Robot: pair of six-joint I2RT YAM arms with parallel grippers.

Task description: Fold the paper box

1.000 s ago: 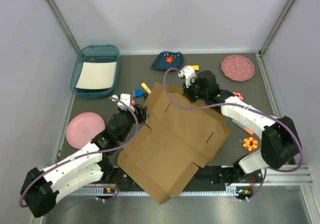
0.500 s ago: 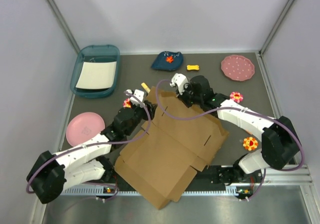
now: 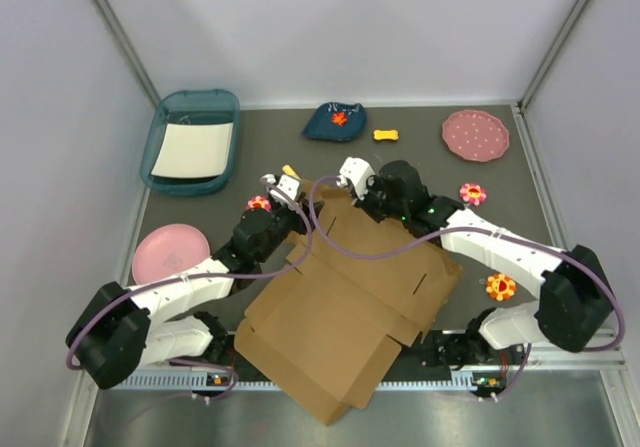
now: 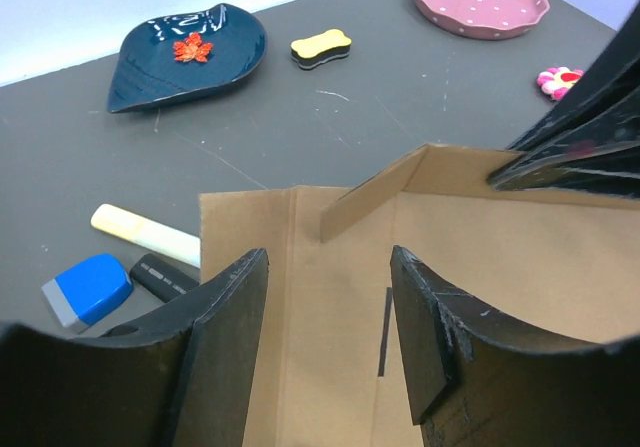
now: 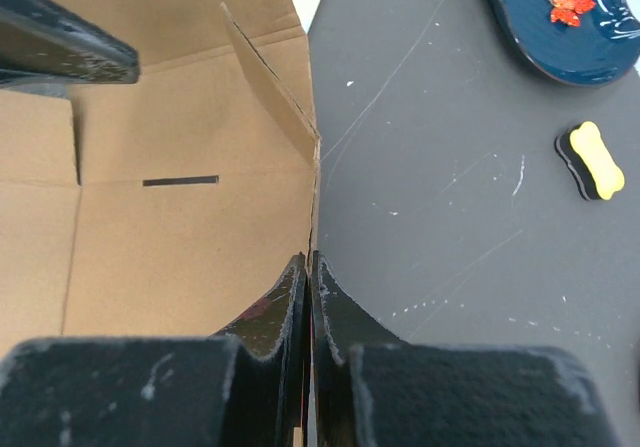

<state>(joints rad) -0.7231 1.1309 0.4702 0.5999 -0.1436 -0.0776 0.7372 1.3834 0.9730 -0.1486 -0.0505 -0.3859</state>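
The paper box [image 3: 345, 292], brown die-cut cardboard, is tilted over the middle of the table, its far side held up, with its near corner past the table's front edge. My right gripper [image 5: 311, 267] is shut on the thin edge of the box's far side panel [image 5: 190, 217], which a small raised flap [image 5: 270, 77] adjoins. From above, the right gripper [image 3: 340, 199] sits at the box's far corner. My left gripper [image 4: 328, 257] is open, its fingers [image 4: 240, 307] hovering over the far-left panel [image 4: 320, 347] with nothing between them. From above, the left gripper [image 3: 300, 217] is close beside the right one.
Beyond the box lie a dark blue leaf dish [image 3: 335, 120], a yellow bone toy [image 3: 385, 135] and a dotted pink plate [image 3: 475, 134]. A teal tray [image 3: 152, 157] stands back left and a pink plate [image 3: 165, 257] left. Flower toys [image 3: 500, 287] lie right; a yellow marker [image 4: 145, 235] and blue block [image 4: 88, 289] lie left.
Both grippers have moved toward the box's far corner: the left one up and right, the right one down and left. The box has shifted slightly with them.
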